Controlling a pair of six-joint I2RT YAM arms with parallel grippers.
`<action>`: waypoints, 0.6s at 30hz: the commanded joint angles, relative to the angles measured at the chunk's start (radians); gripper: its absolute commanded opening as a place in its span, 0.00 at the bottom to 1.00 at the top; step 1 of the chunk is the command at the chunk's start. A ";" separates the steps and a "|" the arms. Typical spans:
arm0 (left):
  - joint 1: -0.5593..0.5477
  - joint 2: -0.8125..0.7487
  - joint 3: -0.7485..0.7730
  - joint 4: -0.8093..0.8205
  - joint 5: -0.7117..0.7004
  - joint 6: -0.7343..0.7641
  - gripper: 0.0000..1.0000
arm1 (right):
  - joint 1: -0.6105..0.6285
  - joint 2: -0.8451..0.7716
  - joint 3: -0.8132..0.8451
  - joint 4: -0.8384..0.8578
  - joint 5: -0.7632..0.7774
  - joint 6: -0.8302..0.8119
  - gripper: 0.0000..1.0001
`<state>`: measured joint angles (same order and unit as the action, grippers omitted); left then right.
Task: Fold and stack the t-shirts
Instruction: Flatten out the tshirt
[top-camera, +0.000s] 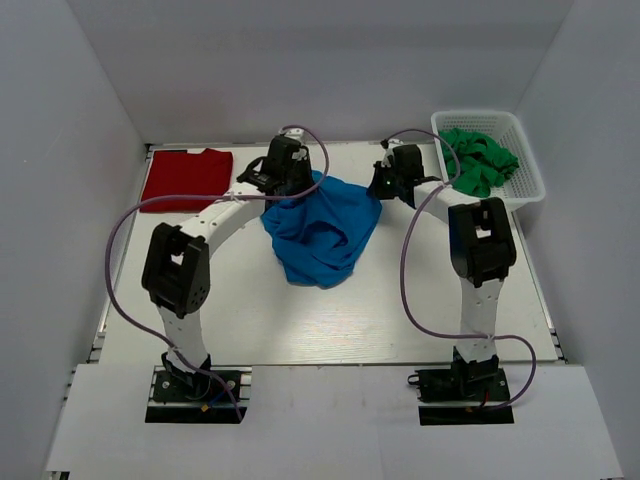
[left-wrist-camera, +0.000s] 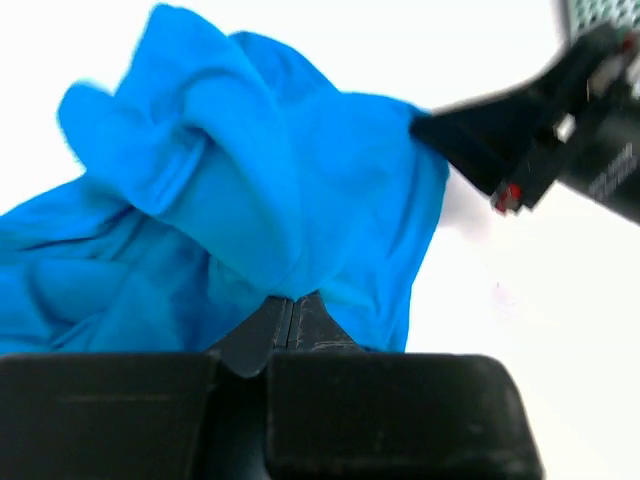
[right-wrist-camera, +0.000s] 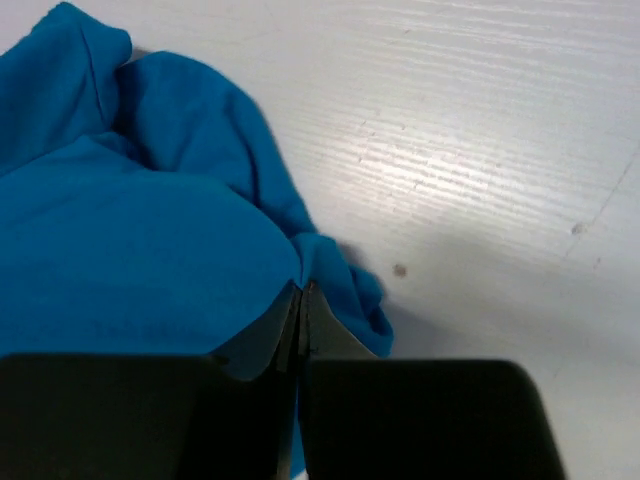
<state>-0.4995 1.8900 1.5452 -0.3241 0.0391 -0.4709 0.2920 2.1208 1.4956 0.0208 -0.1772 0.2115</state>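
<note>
Blue t-shirt (top-camera: 322, 235) clamped by outstretched left end effector (left-wrist-camera: 292, 312) and right end effector (right-wrist-camera: 301, 297).

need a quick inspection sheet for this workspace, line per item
surface: white table, bare in front of the cloth
job's things: blue t-shirt crumpled at mid-table, lifted at its far edge; dark red t-shirt lying flat at the far left
clutter: white basket at the far right, holding green cloth
end effectors: left end effector shut on the blue t-shirt; right end effector shut on its other side
cables: purple cables loop out beside each arm, base to wrist
surroundings: plain white walls on three sides; nothing else seen
</note>
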 joint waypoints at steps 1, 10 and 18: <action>0.006 -0.127 0.001 -0.019 -0.111 0.020 0.00 | -0.005 -0.165 -0.055 0.120 -0.008 0.016 0.00; 0.006 -0.494 -0.057 -0.041 -0.390 0.029 0.00 | -0.005 -0.620 -0.192 0.072 0.172 0.012 0.00; -0.005 -0.785 -0.053 0.077 -0.184 0.116 0.00 | -0.001 -0.974 -0.195 0.085 0.068 -0.047 0.00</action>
<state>-0.5163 1.2015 1.4773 -0.3107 -0.1749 -0.4072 0.3248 1.2320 1.2842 0.0887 -0.1455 0.2222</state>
